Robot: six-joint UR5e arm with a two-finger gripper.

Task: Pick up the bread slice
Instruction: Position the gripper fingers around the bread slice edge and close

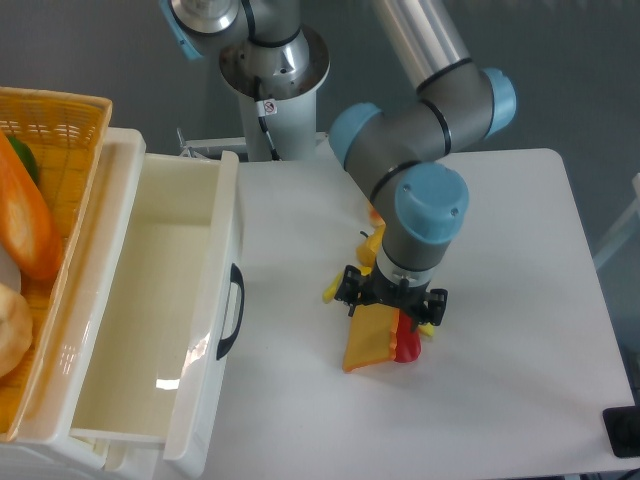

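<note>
White tabletop [500, 380], grey wall behind, open white drawer [150, 330] off to one side w/ a wicker basket [60, 120] beyond it. Gripper [392, 312] sits low over the work; the wrist hides the fingers, so you can't tell jaw width or whether anything's clamped.

Bread slice [368, 343] lies right under the jaws, poking out toward the camera, tilted.

Handling, my guess: toy plastic, light, stiff, smooth, so prob. slippery. Thin edge-on; you'd want to pinch across the flat faces or the crust rim, near mid-length.

Looks: pale yellow-orange face, orange rim. Red piece [407, 346] touches it; small yellow bits either side of the jaws, unclear what.
</note>
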